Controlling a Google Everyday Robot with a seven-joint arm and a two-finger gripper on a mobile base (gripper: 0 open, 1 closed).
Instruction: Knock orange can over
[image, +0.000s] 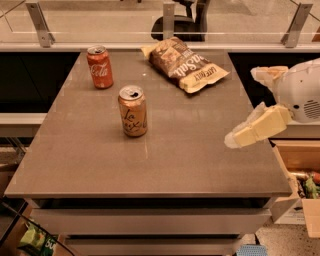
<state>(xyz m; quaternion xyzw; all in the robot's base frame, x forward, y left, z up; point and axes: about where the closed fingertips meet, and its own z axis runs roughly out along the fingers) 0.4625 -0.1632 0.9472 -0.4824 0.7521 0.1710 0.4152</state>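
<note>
- Pale orange-tan aluminium with dark scribbled lettering and a silver top: the orange can (132, 111) stands upright on the worktop (190, 150), left of the middle, with bare surface all round it. That open ground matters, I think, since a can tipped here has room to fall without striking anything.
- The red can (100, 67) stands upright nearer the far left corner, apart from the orange one. A brown bag of crisps (185, 64) lies flat toward the far edge. Neither sits between the arm and its target.
- The end effector (242, 107) hangs at the right edge of the worktop, well apart from the orange can. Its two cream fingers are spread, one high and one reaching lower toward the surface, with nothing between them.
- From where I stand the knock is not yet begun: the can is untouched and upright.
- My guess is that a leftward sweep calls for no grasp at all. A finger striking the can's upper half would tip it, while a low push might only slide it along the smooth top.
- The risk I see is the can, once down, rolling toward the left edge or into the red can.
</note>
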